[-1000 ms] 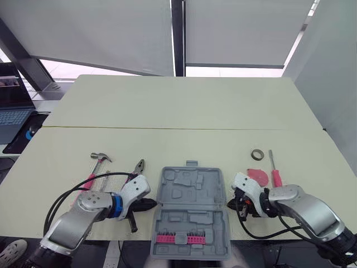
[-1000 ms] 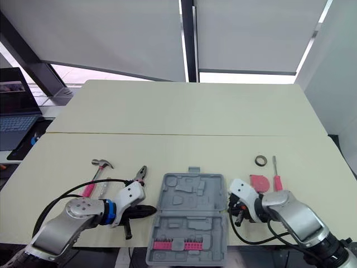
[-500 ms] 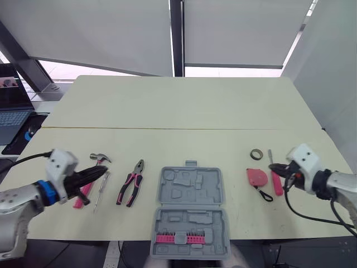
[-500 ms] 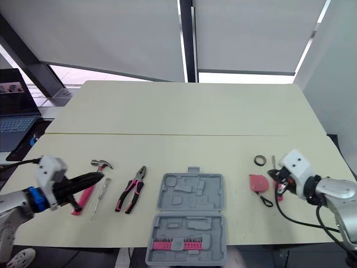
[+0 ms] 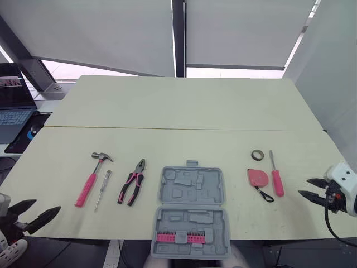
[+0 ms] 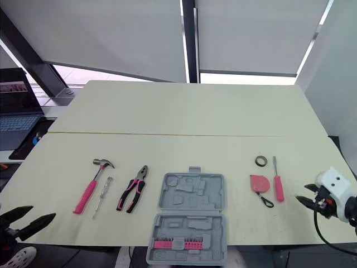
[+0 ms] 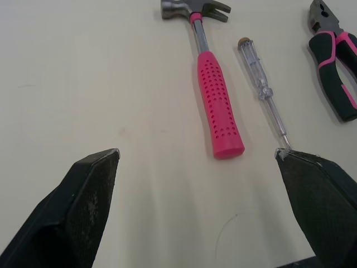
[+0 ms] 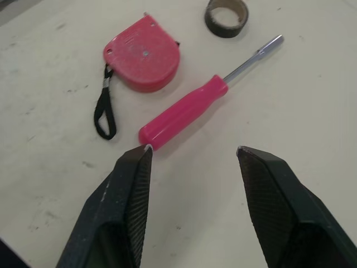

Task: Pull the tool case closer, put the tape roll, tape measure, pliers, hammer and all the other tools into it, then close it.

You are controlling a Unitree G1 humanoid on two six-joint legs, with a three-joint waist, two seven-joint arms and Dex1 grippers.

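Both arms have swung outward from the flanks of the grey plastic tool case (image 5: 189, 209) to the table's outer edges. The case itself lies where it did, open flat at the near edge of the pale yellow table (image 5: 178, 106) and centred before the robot. Its moulded recesses are empty apart from a row of pink bits (image 5: 179, 238) in the nearer half.

Just left of the case lie the pliers with pink-and-black grips (image 5: 131, 183), then a clear-handled tester screwdriver (image 5: 101, 190), then the steel hammer with a pink handle (image 5: 92, 178). To the right are the pink tape measure (image 5: 257, 176), with a pink-handled screwdriver (image 5: 275, 177) just beside it, and the dark ring of the tape roll (image 5: 257, 155) a little farther back.

The left gripper (image 5: 44, 207) hangs off the near left corner with its fingers spread wide and nothing between them. The right gripper (image 5: 305, 187) sits at the right edge, about half open and empty, pointing at the pink-handled screwdriver.

The case looks close enough, so loading is probably the step in hand. The right gripper would do well to straddle that screwdriver's handle crosswise at mid-length, staying clear of the tape measure's black strap. For the flat tape roll, one finger inside the ring and one outside should hold better than a pinch across it
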